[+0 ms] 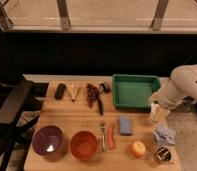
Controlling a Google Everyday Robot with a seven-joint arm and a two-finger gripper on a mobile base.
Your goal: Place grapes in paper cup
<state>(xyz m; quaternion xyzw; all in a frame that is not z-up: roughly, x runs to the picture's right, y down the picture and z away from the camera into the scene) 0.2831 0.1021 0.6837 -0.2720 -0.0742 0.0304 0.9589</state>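
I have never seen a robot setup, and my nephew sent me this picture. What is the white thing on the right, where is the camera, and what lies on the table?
The white shape on the right is the arm of a mobile robot. At its tip is the gripper, a two-finger clamp. It is low at the table's right side, right at a paper cup beside the green tray. Whether it holds the cup I cannot tell. The one camera looks down on the wooden table from above; where it is mounted is unknown. On the table lie grapes at the back middle, a purple bowl, an orange bowl, a fork, a blue sponge, a can and a blue cloth.
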